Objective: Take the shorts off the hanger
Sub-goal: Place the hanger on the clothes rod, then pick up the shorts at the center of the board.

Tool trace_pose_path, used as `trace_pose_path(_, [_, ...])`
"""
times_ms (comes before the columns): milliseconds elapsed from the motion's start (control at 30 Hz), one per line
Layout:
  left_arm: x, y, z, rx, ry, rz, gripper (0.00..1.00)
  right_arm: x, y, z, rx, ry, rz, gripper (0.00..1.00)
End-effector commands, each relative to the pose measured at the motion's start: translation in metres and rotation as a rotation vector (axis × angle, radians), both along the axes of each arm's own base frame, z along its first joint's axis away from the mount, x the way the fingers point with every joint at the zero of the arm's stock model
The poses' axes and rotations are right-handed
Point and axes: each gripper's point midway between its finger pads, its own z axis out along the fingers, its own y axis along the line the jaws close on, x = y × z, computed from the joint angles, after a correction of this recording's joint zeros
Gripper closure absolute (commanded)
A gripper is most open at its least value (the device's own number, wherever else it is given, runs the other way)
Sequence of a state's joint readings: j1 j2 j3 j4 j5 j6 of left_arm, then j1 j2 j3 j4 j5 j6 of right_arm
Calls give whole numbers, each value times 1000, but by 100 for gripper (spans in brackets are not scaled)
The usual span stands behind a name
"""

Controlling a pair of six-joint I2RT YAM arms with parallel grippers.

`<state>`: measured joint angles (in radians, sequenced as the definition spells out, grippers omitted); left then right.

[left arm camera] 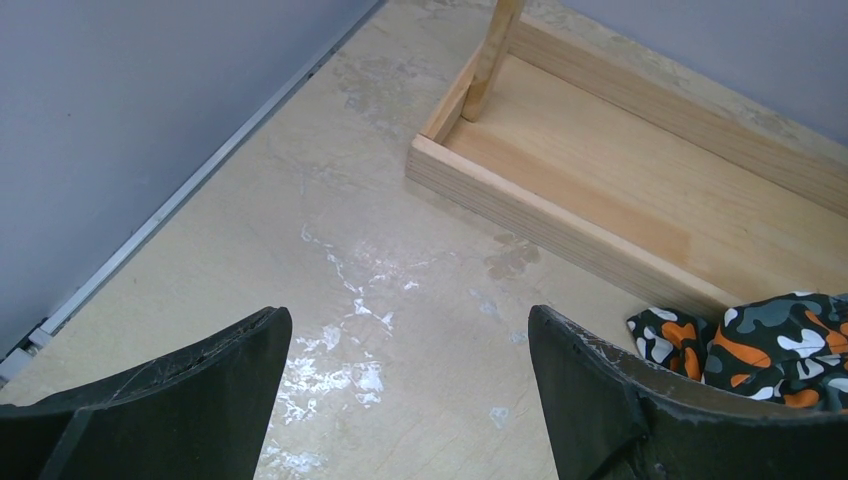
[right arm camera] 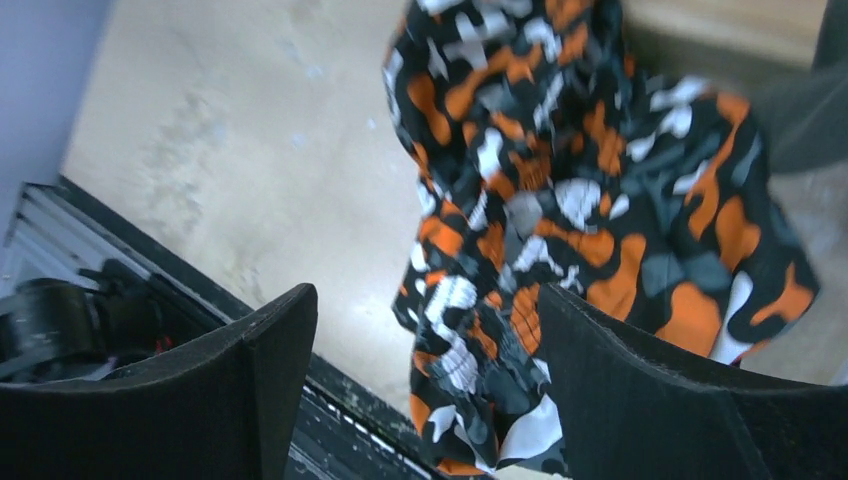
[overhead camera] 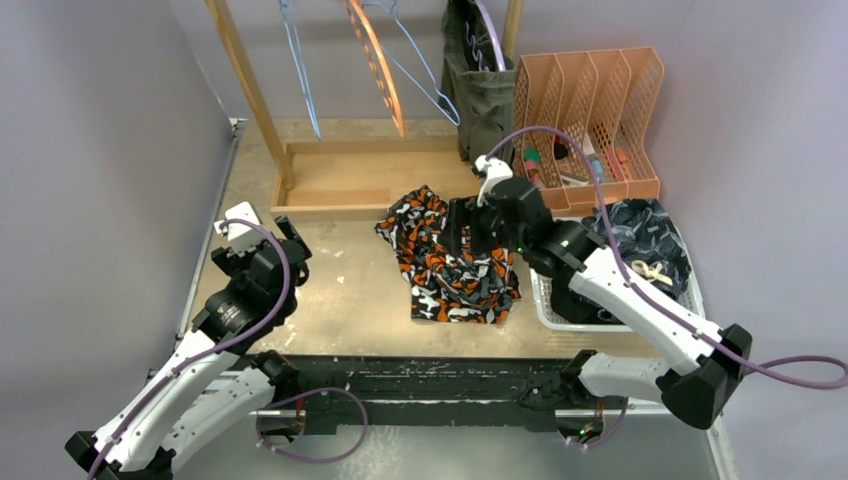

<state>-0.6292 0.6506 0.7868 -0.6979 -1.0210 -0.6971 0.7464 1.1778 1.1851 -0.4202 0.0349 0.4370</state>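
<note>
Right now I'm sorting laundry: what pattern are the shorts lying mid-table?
The shorts are orange-black-white blotched; the right wrist view shows it best.

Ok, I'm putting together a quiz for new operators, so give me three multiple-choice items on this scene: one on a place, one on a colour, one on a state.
1. Where do the orange-patterned shorts lie?
A) on the table
B) in a basket
C) on a hanger

2. What colour are the shorts that hang on the rack?
A) red
B) olive green
C) white

3. How does the right pincer stand?
A) shut on cloth
B) shut on nothing
C) open

Answers:
1 A: they lie crumpled on the table, in front of the rack.
2 B: the olive green shorts hang at the back.
3 C: its fingers are spread wide, gripping nothing.
</note>
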Motion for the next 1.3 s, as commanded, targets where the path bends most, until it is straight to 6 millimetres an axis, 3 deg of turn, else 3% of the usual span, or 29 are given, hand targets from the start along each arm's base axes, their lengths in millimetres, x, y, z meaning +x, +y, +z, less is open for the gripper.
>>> trace_pose_path(0, [1, 4, 4, -8, -28, 33, 12, -15, 5, -52, -58, 145, -104, 16])
trace_pose_path(100, [1, 3, 3, -8, -25, 29, 12, -21, -1, -80, -160, 158, -276, 8])
trace_pose_path(133, [1, 3, 3, -8, -25, 27, 12, -19, -3, -89, -172, 158, -308, 2])
trace_pose_path(267, [1, 3, 4, -12, -29, 27, 12, -19, -20, -132, -271, 210, -419, 0])
trace_pose_path(467, [0, 3, 5, -19, -40, 25, 12, -17, -21, -194, -403, 274, -456, 0])
trace_pose_path(567, [0, 4, 5, -18, -39, 25, 12, -18, -10, -220, -401, 298, -406, 3])
trace_pose_path(667, [-1, 4, 6, -21, -44, 26, 12, -25, -3, -235, -397, 333, -355, 18])
trace_pose_path(733, [-2, 5, 7, -19, -45, 29, 12, -27, 8, -226, -393, 311, -285, 37])
trace_pose_path(800, [-2, 6, 7, -20, -48, 33, 12, -32, 18, -198, -401, 223, -240, 61])
trace_pose_path(933, [-3, 8, 9, -25, -59, 37, 12, -48, 49, -135, -294, 104, -32, 84])
trace_pose_path(1033, [-5, 10, 11, -25, -67, 48, 12, -67, 59, -88, -160, 66, 82, 90])
trace_pose_path(1133, [-7, 13, 12, -28, -77, 58, 12, -84, 57, -47, -37, 17, 158, 90])
trace_pose_path(1200, [-8, 14, 13, -36, -86, 58, 12, -87, 48, -27, 27, -16, 146, 88])
trace_pose_path(1267, [-8, 14, 14, -37, -89, 58, 12, -87, 35, -20, 57, -22, 90, 86])
